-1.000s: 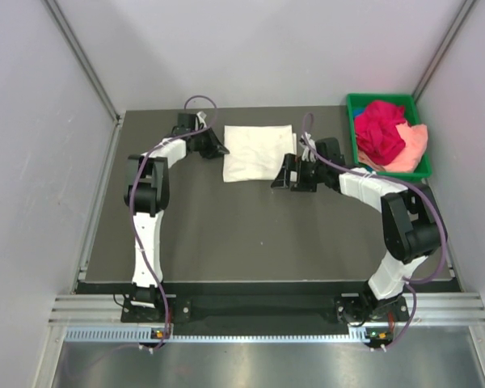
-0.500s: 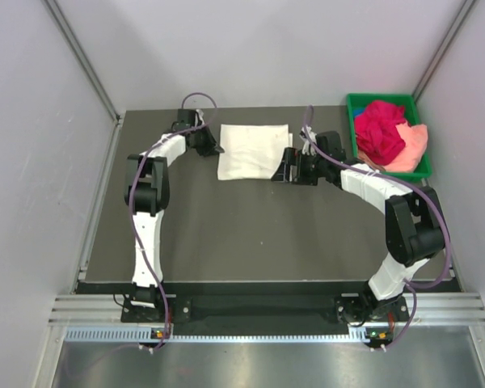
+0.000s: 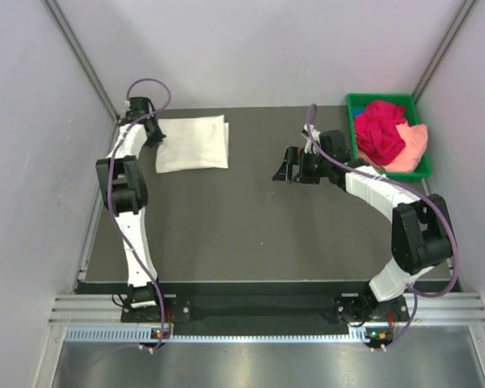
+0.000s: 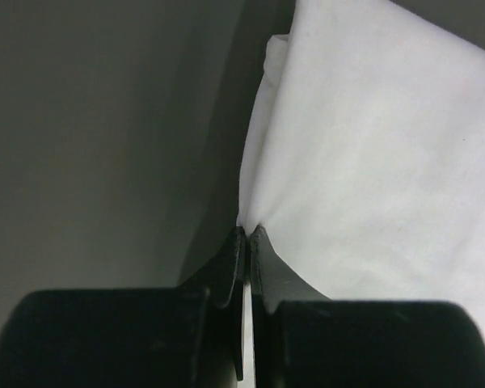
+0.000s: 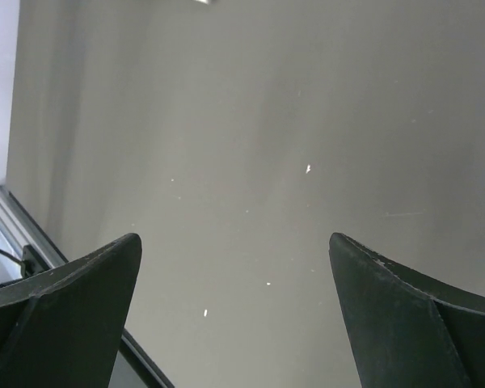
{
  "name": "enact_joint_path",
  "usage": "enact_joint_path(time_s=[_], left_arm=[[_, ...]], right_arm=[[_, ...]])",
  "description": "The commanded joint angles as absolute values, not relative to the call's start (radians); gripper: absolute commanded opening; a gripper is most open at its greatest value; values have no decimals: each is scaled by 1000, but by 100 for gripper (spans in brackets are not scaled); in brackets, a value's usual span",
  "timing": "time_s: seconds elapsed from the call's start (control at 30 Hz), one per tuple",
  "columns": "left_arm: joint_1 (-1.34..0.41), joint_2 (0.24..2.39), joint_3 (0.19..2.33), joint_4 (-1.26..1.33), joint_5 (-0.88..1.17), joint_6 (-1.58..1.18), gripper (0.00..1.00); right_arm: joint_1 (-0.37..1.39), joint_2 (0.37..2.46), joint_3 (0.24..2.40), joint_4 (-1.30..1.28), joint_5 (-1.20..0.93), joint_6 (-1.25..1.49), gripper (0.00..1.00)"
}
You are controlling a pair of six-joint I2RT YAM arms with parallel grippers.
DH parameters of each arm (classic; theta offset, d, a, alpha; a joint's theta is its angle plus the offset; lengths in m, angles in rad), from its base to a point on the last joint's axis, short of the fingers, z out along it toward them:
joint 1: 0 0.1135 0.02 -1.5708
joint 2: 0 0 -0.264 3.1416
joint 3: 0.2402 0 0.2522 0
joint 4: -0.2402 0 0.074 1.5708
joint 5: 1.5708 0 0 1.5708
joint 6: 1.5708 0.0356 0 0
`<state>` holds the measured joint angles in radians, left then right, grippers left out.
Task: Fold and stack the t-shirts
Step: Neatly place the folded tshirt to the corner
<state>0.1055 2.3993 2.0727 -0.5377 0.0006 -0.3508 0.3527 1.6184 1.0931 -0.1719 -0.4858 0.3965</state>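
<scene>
left pincer (image 4: 246, 234): clamped on cream-white t-shirt (image 3: 192, 144) edge | right pincer (image 5: 234, 240): wide open above table (image 3: 226, 226)

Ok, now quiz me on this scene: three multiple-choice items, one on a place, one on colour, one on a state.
1. Where on the table does the folded white t-shirt lie?
A. far left
B. near edge
C. dead centre

2. Which colours does the cloth in the green tray show?
A. brown and grey
B. magenta-red and peach-pink
C. yellow and black

3. The left gripper is:
A. wide open
B. out of view
C. shut on the white t-shirt's edge

Answers:
1. A: the top view shows it at the far left of the table.
2. B: a magenta-red t-shirt and a peach-pink t-shirt fill the tray.
3. C: the left wrist view shows the jaws pinched together on white cloth.
</scene>
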Motion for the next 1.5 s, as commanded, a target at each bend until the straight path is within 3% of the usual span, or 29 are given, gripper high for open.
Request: enact_joint_path(time_s=[0.0, 0.33, 1.1, 1.2, 1.23, 1.3, 1.33, 1.47], left_arm=[[166, 2427, 2115, -503, -166, -194, 0], [239, 2552, 2250, -425, -239, -137, 0], [282, 2580, 2316, -325, -261, -164, 0], [284, 2563, 2315, -350, -236, -181, 14], [284, 2544, 2315, -373, -238, -189, 32], [282, 2516, 2306, -397, -256, -212, 47], [284, 2481, 2299, -420, -265, -219, 66], [279, 2363, 2224, -451, -284, -309, 71]], right_arm=[[356, 1586, 1085, -129, -522, 374, 100], [356, 1611, 1088, -111, -551, 364, 100], [354, 1654, 1129, -107, -528, 393, 100], [356, 1634, 1126, -115, -515, 397, 100], [356, 1632, 1130, -133, -505, 394, 100], [356, 1609, 1129, -164, -477, 388, 100], [356, 1597, 1124, -176, -466, 388, 100], [356, 1508, 1117, -241, -407, 368, 100]])
